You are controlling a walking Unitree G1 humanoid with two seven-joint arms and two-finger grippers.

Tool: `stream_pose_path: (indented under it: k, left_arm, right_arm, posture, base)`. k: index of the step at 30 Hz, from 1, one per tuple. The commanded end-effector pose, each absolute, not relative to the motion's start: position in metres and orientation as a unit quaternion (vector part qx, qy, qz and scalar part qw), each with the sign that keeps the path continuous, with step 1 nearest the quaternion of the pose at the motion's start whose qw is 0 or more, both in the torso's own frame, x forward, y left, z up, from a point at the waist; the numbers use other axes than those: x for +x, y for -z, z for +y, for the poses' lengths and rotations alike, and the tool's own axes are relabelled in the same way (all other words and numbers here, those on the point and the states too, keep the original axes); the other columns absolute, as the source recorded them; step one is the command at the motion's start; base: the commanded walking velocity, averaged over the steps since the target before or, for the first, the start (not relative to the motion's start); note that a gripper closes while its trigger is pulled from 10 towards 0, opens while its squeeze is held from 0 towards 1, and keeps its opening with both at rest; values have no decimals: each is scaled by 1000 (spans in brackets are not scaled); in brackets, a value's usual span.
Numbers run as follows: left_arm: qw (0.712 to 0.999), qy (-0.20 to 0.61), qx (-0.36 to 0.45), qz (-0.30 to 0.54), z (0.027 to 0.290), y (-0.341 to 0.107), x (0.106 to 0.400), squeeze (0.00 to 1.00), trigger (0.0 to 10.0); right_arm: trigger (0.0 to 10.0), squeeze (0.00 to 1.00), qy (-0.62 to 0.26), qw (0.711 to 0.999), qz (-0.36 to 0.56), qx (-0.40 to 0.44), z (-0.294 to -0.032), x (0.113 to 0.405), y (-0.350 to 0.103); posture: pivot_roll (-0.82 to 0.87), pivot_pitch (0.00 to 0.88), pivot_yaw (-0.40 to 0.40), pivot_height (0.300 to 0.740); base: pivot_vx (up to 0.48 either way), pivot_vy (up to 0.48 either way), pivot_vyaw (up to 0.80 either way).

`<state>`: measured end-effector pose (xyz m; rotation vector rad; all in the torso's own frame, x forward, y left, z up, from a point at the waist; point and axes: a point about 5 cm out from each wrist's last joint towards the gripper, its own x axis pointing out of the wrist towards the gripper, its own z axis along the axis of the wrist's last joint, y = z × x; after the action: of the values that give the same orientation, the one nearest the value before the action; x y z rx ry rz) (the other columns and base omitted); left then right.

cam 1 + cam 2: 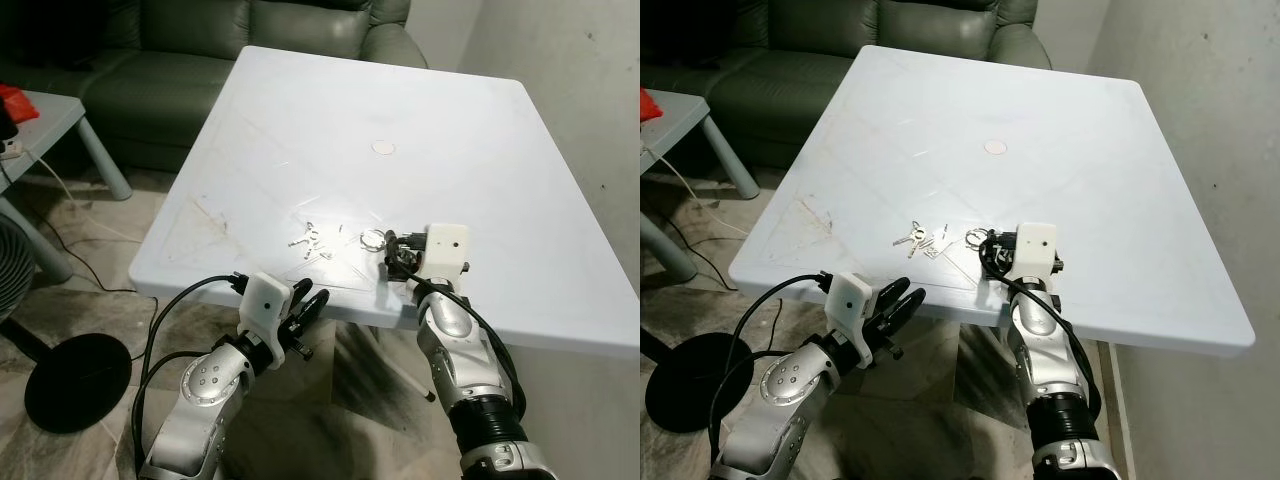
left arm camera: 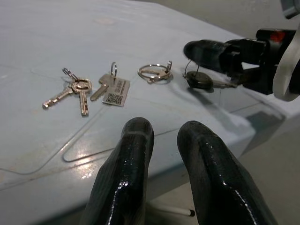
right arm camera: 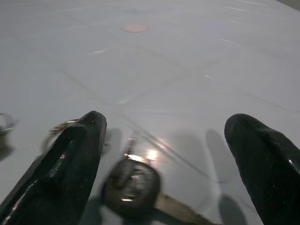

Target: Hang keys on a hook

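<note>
Barely begun: keys [image 2: 77, 90] flat on the table [image 1: 500, 180] near its front edge, not yet lifted, no hook in sight. Left gripper [image 1: 305, 308] poised just in front of that edge, fingers slightly apart, empty. Right gripper [image 3: 164, 154] low over the tabletop, fingers wide, straddling a black-headed key [image 3: 132, 187].

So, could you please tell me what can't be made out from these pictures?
- The hook: none is in sight.
- Black-headed key: blurred in the right wrist view, its blade cut by the bottom edge, between the open right claw fingers.
- Code on the silver rectangular tag: too small.
</note>
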<state>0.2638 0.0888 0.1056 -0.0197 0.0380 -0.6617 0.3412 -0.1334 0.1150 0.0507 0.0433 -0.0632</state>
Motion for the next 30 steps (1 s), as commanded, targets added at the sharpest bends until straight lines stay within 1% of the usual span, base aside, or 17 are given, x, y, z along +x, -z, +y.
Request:
stream_pose_path:
  k: [1, 2, 4, 7, 8, 9, 10, 11, 12, 14, 15, 20, 23, 24, 25, 26, 30]
  left_arm:
    - [945, 327, -6, 20, 88, -107, 262, 0, 10000]
    - [945, 327, -6, 21, 88, -107, 262, 0, 10000]
    - [945, 327, -5, 22, 88, -108, 261, 0, 10000]
    - [945, 327, -5, 23, 88, -108, 261, 0, 10000]
    - [945, 327, -5, 23, 88, -109, 261, 0, 10000]
    - [945, 326, -5, 23, 88, -108, 261, 0, 10000]
    - [945, 326, -5, 23, 88, -108, 261, 0, 10000]
    - [945, 326, -5, 23, 88, -109, 261, 0, 10000]
    - [945, 325, -5, 23, 88, -109, 261, 0, 10000]
    - [945, 325, -5, 24, 88, -109, 260, 0, 10000]
    - [946, 324, -5, 24, 88, -109, 260, 0, 10000]
    - [946, 322, -7, 24, 88, -109, 260, 0, 10000]
    - [947, 320, -7, 23, 88, -110, 261, 0, 10000]
    - [947, 320, -7, 23, 88, -110, 260, 0, 10000]
    - [947, 320, -7, 23, 88, -110, 261, 0, 10000]
    - [947, 319, -7, 24, 88, -110, 260, 0, 10000]
    - [948, 318, -7, 25, 88, -109, 259, 0, 10000]
  right_arm:
    - [7412, 0, 34, 999, 26, 23, -134, 341, -114]
    - [7412, 0, 33, 999, 27, 22, -134, 341, -114]
    - [2902, 0, 32, 999, 29, 21, -133, 340, -112]
    - [3412, 0, 22, 999, 34, 27, -131, 339, -110]
    - [4431, 0, 18, 999, 35, 28, -129, 339, -110]
    - [6275, 0, 9, 999, 37, 31, -127, 339, -110]
    - [6275, 0, 5, 999, 37, 33, -126, 338, -110]
    - [8118, 0, 1, 999, 37, 32, -124, 338, -110]
    - [8588, 0, -5, 999, 36, 30, -122, 338, -110]
    - [7882, 0, -9, 999, 35, 29, -121, 338, -110]
    - [8863, 0, -11, 999, 37, 29, -121, 338, -110]
    - [10000, 0, -18, 999, 41, 27, -119, 337, -109]
    - [4627, 0, -18, 999, 41, 21, -118, 337, -109]
    - [4627, 0, -18, 999, 42, 21, -118, 337, -109]
    - [3765, 0, -19, 999, 43, 20, -118, 337, -109]
    - [745, 0, -20, 999, 43, 18, -117, 336, -108]
    - [0, 0, -22, 999, 46, 12, -117, 334, -106]
  posture:
    - [-11, 151, -62, 740]
    - [-11, 151, -62, 740]
    - [-12, 152, -64, 740]
    - [-11, 154, -65, 740]
    - [-11, 154, -65, 740]
    - [-10, 151, -66, 740]
    - [-10, 151, -66, 740]
    - [-10, 154, -68, 740]
    - [-9, 154, -69, 740]
    - [-9, 154, -69, 740]
    - [-9, 154, -69, 740]
    - [-6, 155, -73, 740]
    - [-6, 158, -74, 740]
    - [-6, 158, -74, 740]
    - [-5, 158, -75, 740]
    - [-5, 158, -75, 740]
    - [-5, 161, -77, 740]
  base:
    - [0, 0, 0]
    - [0, 0, 0]
    - [0, 0, 0]
    - [0, 0, 0]
    - [0, 0, 0]
    - [0, 0, 0]
    - [0, 0, 0]
    - [0, 0, 0]
    - [0, 0, 0]
    - [0, 0, 0]
    - [0, 0, 0]
    - [0, 0, 0]
    - [0, 0, 0]
    - [0, 0, 0]
    - [0, 0, 0]
    - [0, 0, 0]
    - [0, 0, 0]
